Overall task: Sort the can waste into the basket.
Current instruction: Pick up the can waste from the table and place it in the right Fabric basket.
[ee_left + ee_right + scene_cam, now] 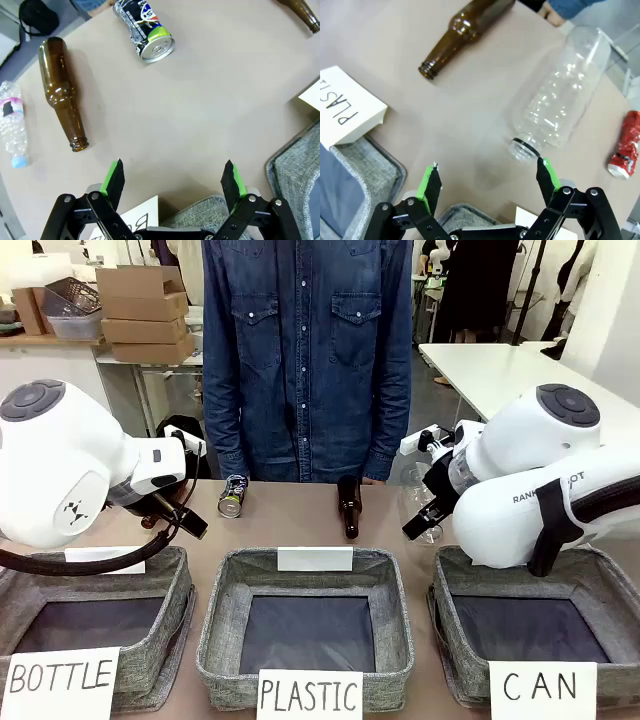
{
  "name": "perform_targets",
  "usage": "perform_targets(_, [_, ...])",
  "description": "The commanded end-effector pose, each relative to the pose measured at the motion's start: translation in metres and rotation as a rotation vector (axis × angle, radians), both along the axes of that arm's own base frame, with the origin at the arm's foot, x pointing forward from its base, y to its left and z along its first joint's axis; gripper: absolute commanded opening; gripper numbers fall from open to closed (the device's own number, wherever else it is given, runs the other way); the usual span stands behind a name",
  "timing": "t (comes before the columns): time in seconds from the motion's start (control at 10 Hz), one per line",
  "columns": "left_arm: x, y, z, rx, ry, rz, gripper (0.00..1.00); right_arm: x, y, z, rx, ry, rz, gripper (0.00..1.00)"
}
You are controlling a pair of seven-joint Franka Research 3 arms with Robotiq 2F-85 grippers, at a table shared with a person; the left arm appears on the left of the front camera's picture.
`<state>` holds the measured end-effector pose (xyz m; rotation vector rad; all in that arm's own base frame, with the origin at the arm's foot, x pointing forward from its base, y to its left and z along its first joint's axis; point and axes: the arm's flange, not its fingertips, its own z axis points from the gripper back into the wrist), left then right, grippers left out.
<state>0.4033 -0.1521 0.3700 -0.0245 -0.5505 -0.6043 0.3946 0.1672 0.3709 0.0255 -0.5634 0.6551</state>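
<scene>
Left gripper [172,180] and right gripper [487,182] fingers gape empty over open beige surface [200,110]; grey fabric basket [610,575] reads "CAN".

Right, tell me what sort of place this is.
Likely a robotics lab staged for waste sorting: the BOTTLE basket, PLASTIC basket and CAN basket line the table, a person stands opposite, and cardboard boxes are stacked behind.

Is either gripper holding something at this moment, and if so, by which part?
Nothing is held. The left gripper and the right gripper are both open and empty.
</scene>
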Motion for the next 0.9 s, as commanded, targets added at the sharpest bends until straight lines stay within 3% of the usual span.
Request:
perform_targets(0.0, [0.0000,-0.0001,0.0000,0.000,0.000,0.000,1.00,0.0000,0.0000,0.0001,0.000,0.000,0.000,1.00])
perform_targets(0.8, [0.0000,-0.0001,0.0000,0.000,0.000,0.000,1.00,0.0000,0.0000,0.0001,0.000,0.000,0.000,1.00])
